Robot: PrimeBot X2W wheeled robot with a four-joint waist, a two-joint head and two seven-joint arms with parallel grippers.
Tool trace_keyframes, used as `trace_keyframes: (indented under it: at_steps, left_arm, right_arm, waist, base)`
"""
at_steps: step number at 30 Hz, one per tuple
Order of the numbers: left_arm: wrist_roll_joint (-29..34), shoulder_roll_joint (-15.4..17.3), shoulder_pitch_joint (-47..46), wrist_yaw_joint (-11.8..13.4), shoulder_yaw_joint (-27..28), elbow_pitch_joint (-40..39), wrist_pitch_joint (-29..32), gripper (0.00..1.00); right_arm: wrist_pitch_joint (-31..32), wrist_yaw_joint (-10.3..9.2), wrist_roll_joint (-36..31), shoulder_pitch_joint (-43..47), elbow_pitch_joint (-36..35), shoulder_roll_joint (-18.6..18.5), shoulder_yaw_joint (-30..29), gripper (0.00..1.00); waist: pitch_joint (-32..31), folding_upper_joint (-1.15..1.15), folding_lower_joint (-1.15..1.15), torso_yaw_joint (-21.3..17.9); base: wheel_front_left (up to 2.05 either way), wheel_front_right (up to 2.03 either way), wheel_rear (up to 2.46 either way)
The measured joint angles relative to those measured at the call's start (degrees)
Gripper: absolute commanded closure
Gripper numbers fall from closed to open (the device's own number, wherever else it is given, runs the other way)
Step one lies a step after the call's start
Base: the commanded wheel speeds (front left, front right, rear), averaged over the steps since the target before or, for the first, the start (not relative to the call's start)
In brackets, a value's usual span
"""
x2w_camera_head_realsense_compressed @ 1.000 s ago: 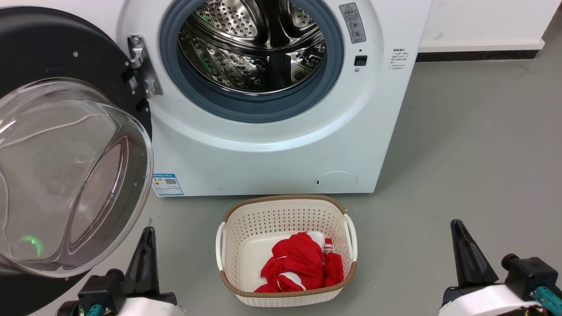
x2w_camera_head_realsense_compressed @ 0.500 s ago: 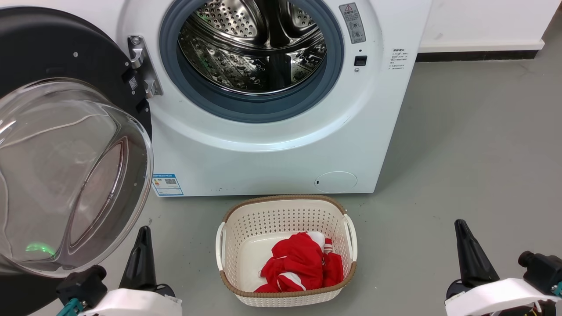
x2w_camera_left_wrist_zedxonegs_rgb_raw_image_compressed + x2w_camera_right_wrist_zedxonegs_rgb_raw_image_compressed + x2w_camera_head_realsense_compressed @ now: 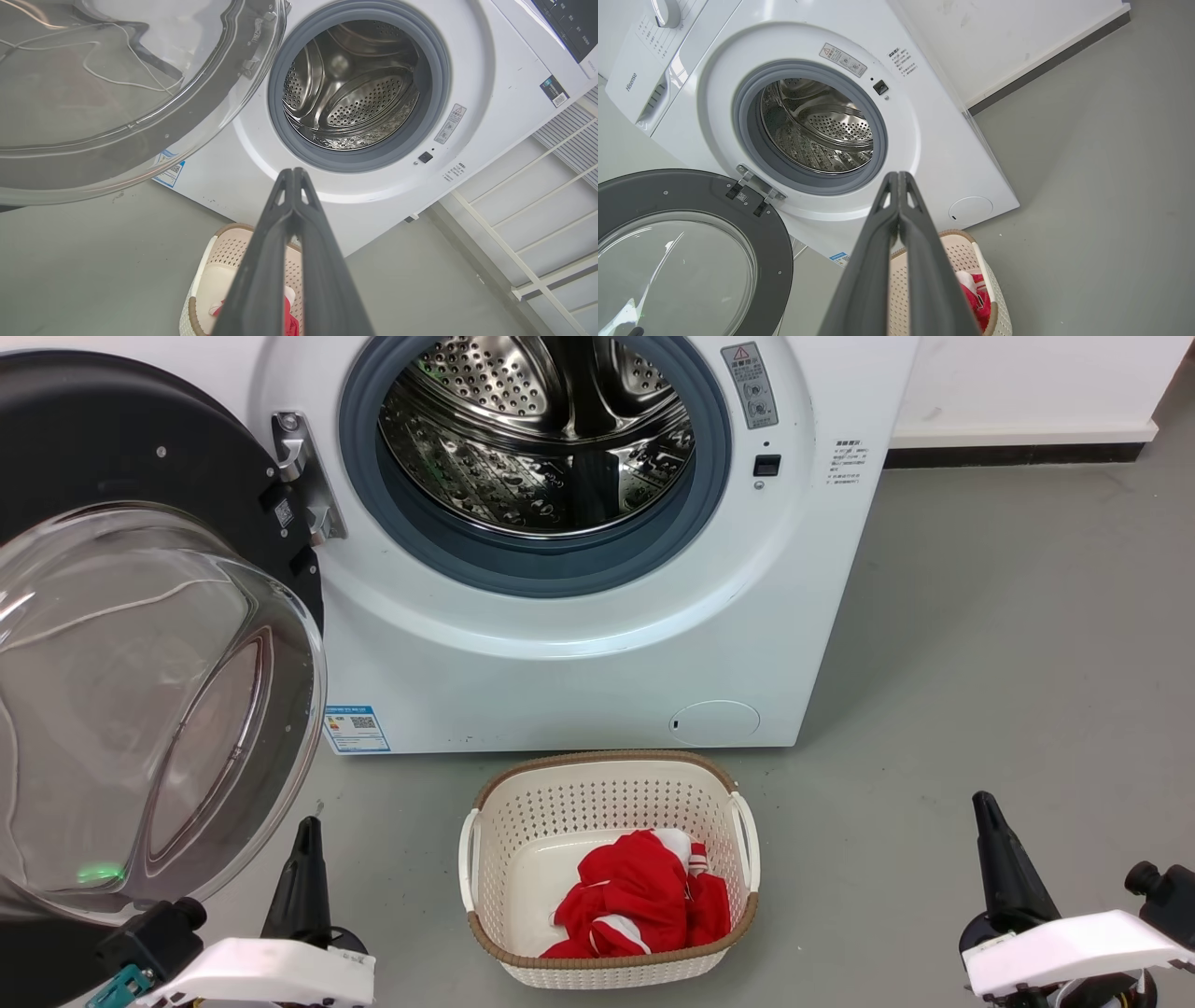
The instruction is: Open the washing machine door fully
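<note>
Washing machine door (image 3: 140, 644) is hanging wide open, its glass bulging just up-left of the left gripper (image 3: 307, 823), not touching; that gripper's fingers (image 3: 266, 261) are pressing together, empty. Across the basket (image 3: 607, 758), the right gripper (image 3: 980, 800) is resting closed, well apart from the door.

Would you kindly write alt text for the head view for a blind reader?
The washing machine door hangs wide open at left, baring the steel drum. On the floor in front, a white basket holds red cloth, between the left gripper and right gripper.
</note>
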Motion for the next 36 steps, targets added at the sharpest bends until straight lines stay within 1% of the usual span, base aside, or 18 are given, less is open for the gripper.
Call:
trace_keyframes:
  at_steps: [18,36]
  left_arm:
    - [-14.47,0.0,-2.07,-0.53,0.56,2.03,3.49,1.0]
    - [-26.55,0.01,-3.66,-1.03,1.16,3.8,6.36,1.0]
  right_arm:
    - [2.47,-0.01,14.56,-1.44,1.93,-0.36,-0.4,1.0]
    - [4.56,-0.01,26.41,-3.44,3.43,-0.47,-1.1,1.0]
  waist:
    - [-0.04,0.0,0.0,0.1]
    - [-0.09,0.0,0.0,0.19]
  base:
    - [0.0,0.0,0.0]
    - [0.0,0.0,0.0]
